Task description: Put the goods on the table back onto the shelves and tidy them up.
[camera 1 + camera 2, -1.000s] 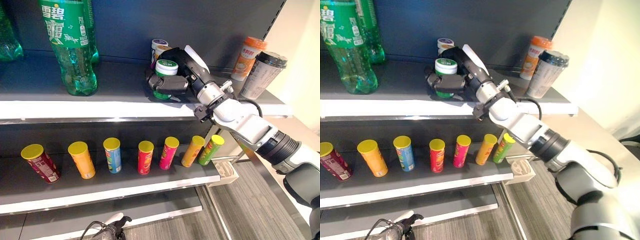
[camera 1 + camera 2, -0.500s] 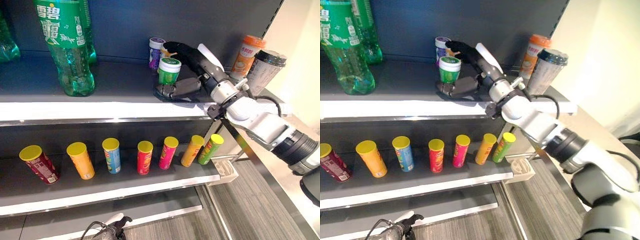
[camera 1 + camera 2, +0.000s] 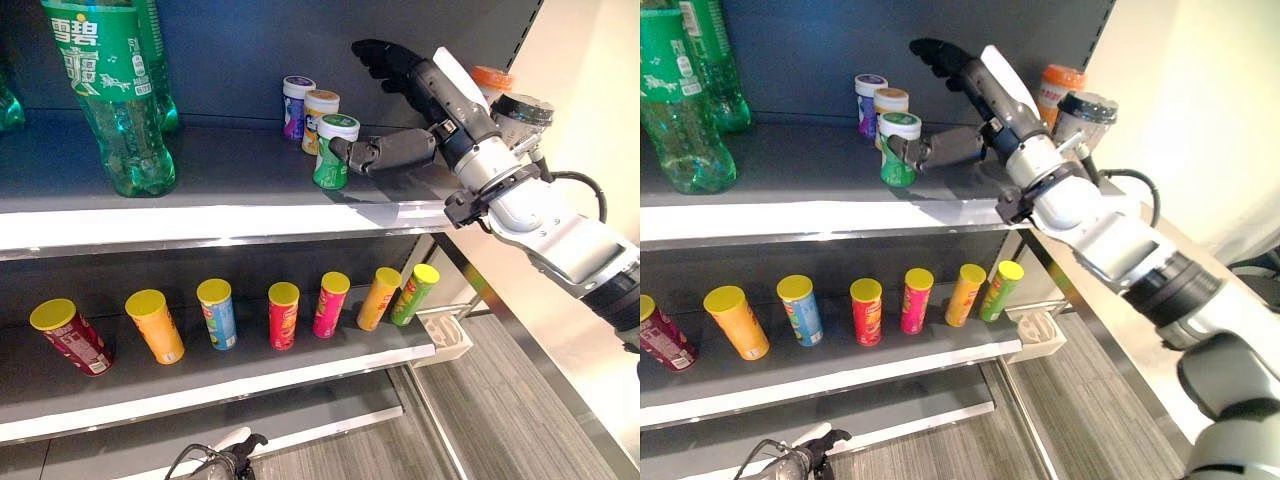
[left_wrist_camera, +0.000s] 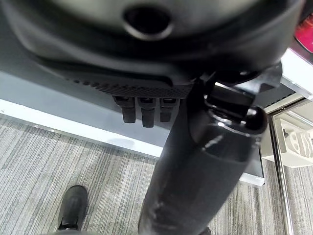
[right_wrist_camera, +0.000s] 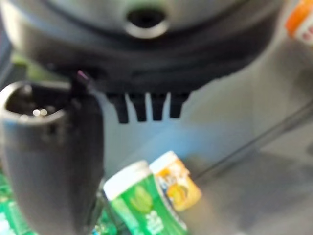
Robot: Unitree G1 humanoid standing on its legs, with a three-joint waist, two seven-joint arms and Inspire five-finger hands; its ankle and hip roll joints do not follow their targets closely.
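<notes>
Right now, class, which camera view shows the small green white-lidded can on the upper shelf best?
The left eye view: the green can stands whole and upright, with the right hand open beside it. The right eye view matches. The right wrist view shows just its lid and upper label, blurred.

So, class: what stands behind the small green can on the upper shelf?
Behind the green can stand an orange can and a purple can; the green can covers the orange can's lower part.

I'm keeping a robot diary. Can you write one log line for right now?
right hand: open, thumb in front of green can | green can: upright on top shelf, beside orange can and purple can | left hand: idle
</notes>
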